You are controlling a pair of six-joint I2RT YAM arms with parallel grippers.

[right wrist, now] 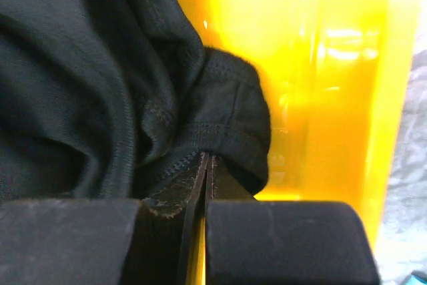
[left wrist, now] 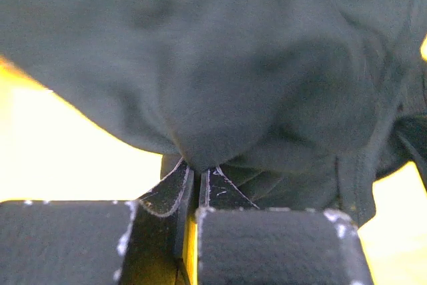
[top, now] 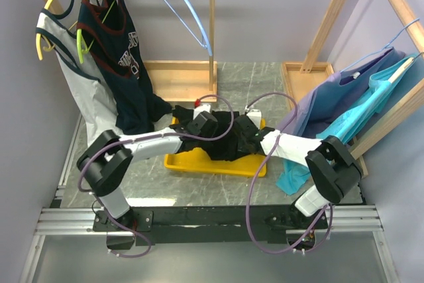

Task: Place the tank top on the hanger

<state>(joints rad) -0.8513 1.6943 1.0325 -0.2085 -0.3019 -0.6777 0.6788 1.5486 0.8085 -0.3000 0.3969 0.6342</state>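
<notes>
The black tank top (top: 228, 137) lies crumpled in the yellow tray (top: 199, 162) at the table's middle. My left gripper (top: 211, 124) is down on its left side, shut on a fold of the fabric (left wrist: 220, 98). My right gripper (top: 244, 129) is on its right side, shut on a stitched hem (right wrist: 220, 135) over the tray floor (right wrist: 320, 65). The light-blue hanger (top: 182, 6) hangs from the wooden rail at the back, well above and behind both grippers.
Two yellow-green hangers (top: 83, 11) at the back left carry a white-grey top (top: 83, 81) and a navy top (top: 122, 57). A wooden rack at the right holds blue and teal garments (top: 351, 101). Wooden rail posts (top: 212, 28) stand behind the tray.
</notes>
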